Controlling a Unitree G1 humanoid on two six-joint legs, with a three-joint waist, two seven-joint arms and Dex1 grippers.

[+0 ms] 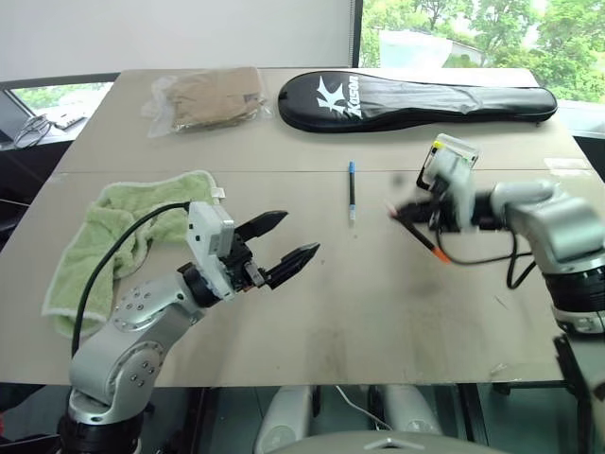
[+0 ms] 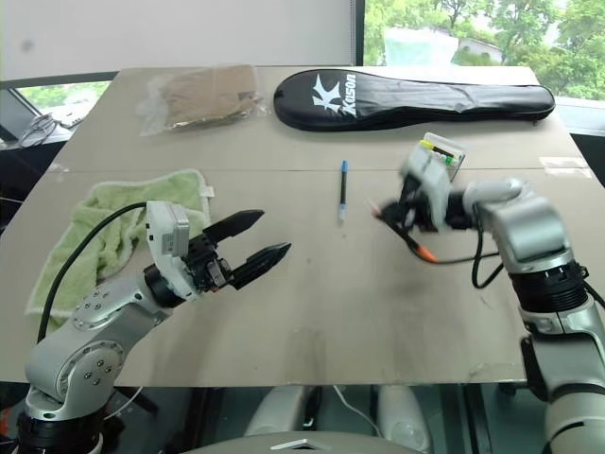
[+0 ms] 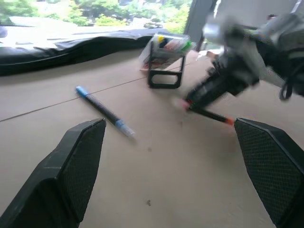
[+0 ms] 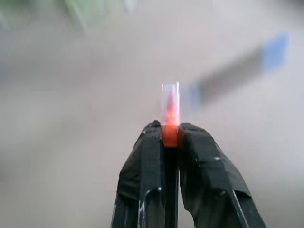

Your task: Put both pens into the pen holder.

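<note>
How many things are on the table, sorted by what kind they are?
Pens: 2, orange-ended pen, blue-capped pen
Pen holder: 1
Green towel: 1
Black racket case: 1
Plastic bag: 1
Total: 6

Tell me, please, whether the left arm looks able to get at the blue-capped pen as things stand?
Probably yes: the left gripper is open, and the blue-capped pen lies alone on bare table ahead of it, nothing between.

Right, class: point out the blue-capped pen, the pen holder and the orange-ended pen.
blue-capped pen [image 1: 352,190], left eye view, middle of its black barrel.
pen holder [image 3: 166,59], left wrist view, its front wall.
orange-ended pen [image 4: 169,134], right wrist view, orange end between the right claw's fingers.
</note>
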